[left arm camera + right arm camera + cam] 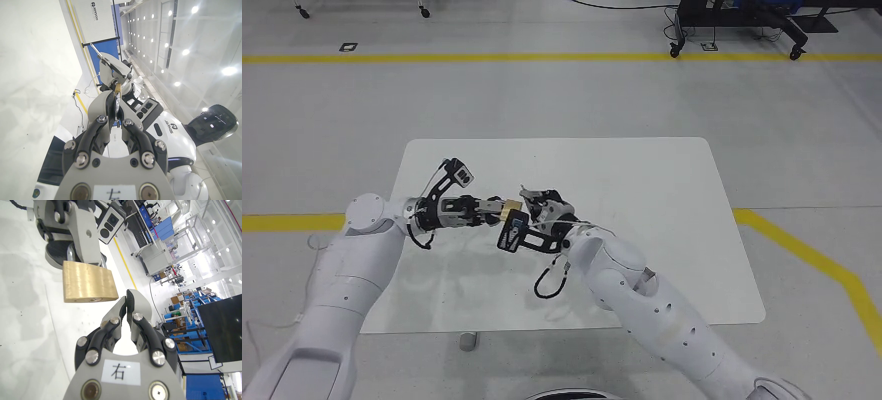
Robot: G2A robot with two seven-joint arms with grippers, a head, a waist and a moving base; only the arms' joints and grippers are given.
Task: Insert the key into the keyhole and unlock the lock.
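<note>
A brass padlock (88, 285) hangs above the white table (642, 180), keyhole (94, 299) in its bottom face. My left gripper (115, 96) is shut on its silver shackle (117, 103); the brass body (118, 88) pokes out beyond the fingertips. In the top view the lock (510, 208) sits between the left gripper (490, 209) and the right gripper (532, 203). My right gripper (126, 301) is shut, its tips just beside the lock's bottom corner. In the left wrist view a thin silver key (96, 51) sticks out past the right gripper's tips (105, 62), aimed away from the lock.
The table's white top stretches wide to the right of both arms. A small grey object (469, 341) lies on the floor by the table's front edge. Yellow floor lines (542, 57) run behind and beside the table.
</note>
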